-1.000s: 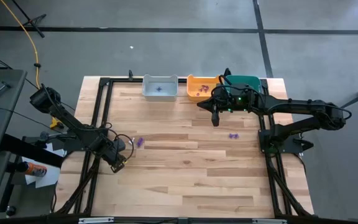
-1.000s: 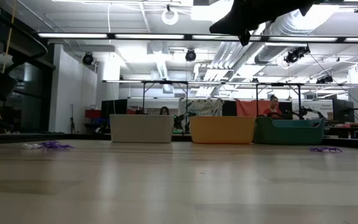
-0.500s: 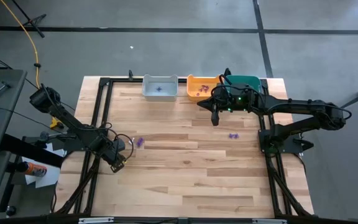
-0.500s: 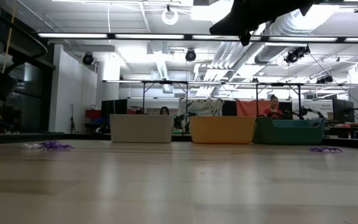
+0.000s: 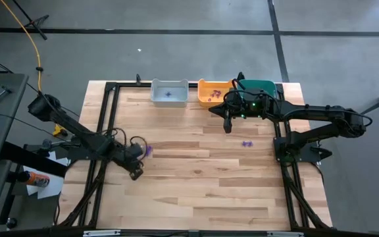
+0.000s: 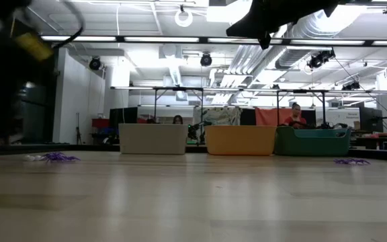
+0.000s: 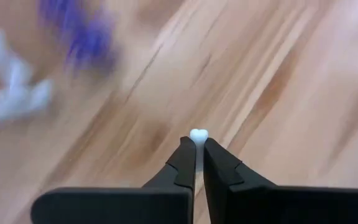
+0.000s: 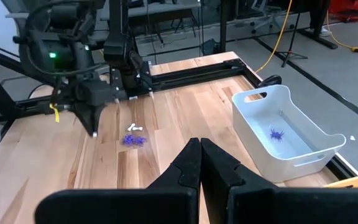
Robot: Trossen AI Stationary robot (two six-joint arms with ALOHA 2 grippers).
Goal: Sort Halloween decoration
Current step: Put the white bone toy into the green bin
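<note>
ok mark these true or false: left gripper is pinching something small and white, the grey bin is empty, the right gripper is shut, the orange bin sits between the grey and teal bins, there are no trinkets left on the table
1. The left gripper pinches a small white piece. True.
2. The grey bin is empty. False: a purple trinket lies inside it.
3. The right gripper is shut. True, and it holds nothing.
4. The orange bin sits between the grey bin and the teal bin. True.
5. No trinkets lie on the table. False: a purple cluster lies near the left gripper, and another purple trinket near the right arm.
</note>
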